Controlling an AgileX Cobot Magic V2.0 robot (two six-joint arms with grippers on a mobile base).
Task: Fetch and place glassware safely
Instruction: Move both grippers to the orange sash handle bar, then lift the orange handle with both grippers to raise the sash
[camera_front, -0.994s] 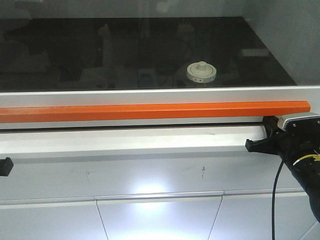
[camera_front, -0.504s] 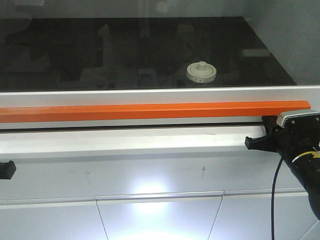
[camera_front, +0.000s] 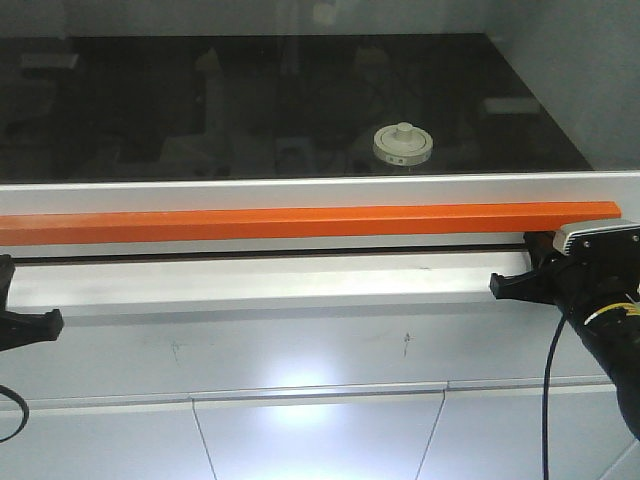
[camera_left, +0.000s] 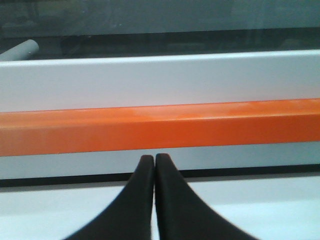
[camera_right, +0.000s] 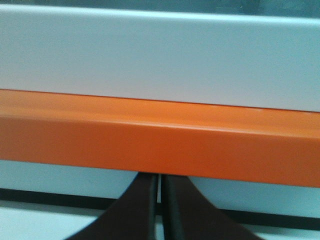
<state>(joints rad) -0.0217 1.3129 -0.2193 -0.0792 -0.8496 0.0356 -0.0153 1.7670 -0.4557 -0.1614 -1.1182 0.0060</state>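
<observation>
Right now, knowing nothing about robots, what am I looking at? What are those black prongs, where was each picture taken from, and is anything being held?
This is a robot with two arms. The wide picture looks out from its front. The black prongs are its pincer hands: the left gripper and the right gripper come in from either side, low in front of a long orange bar. Beyond the bar, a small cream-coloured disc with a knob on top sits on a dark glossy surface. The other two pictures come from a camera on each wrist, looking along the fingers at that bar. Both grippers are shut and hold nothing.
</observation>
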